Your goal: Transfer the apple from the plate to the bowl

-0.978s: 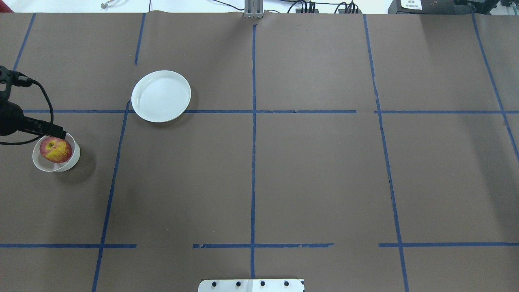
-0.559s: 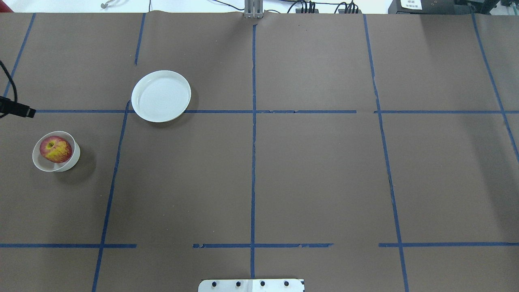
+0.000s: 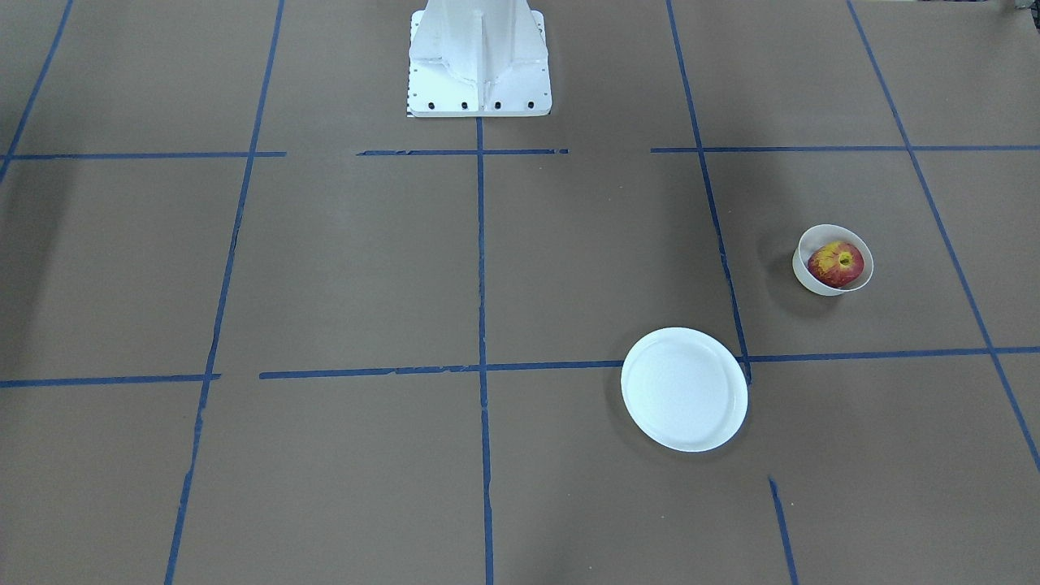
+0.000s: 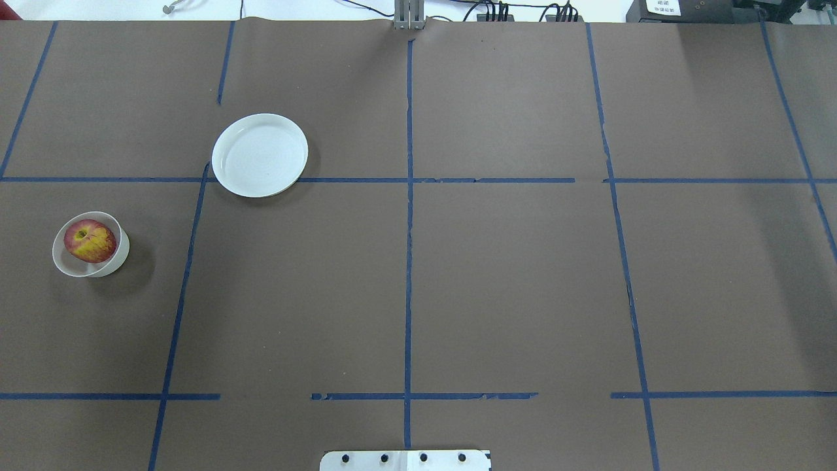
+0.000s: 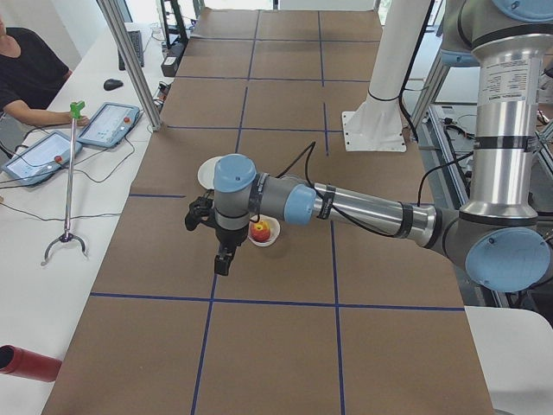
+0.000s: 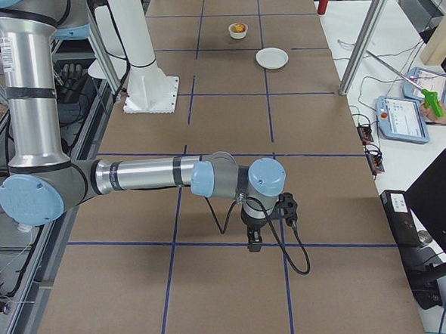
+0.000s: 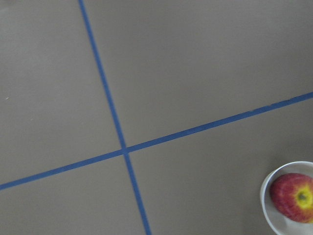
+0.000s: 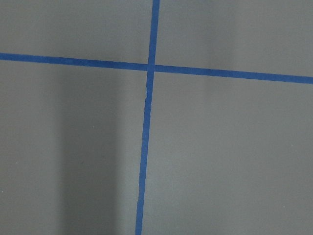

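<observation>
The red and yellow apple (image 4: 90,241) sits inside the small white bowl (image 4: 65,265) at the table's left side; both also show in the front view, apple (image 3: 835,264) in bowl (image 3: 807,279), and at the lower right of the left wrist view (image 7: 293,197). The white plate (image 4: 259,155) lies bare, further out and to the right of the bowl. My left gripper (image 5: 223,259) shows only in the exterior left view, hanging beside the bowl (image 5: 270,239); I cannot tell whether it is open. My right gripper (image 6: 252,241) shows only in the exterior right view, far from the dishes; I cannot tell its state.
The white robot base (image 3: 479,57) stands at the middle of the near table edge. Blue tape lines cross the brown table cover. An operator (image 5: 26,73) sits at a side bench with tablets (image 5: 108,124), a grabber stick (image 5: 69,181) and a red cylinder (image 5: 26,363).
My left arm has drawn back from over the bowl and left the overhead view at its left edge. The apple stays in the bowl.
</observation>
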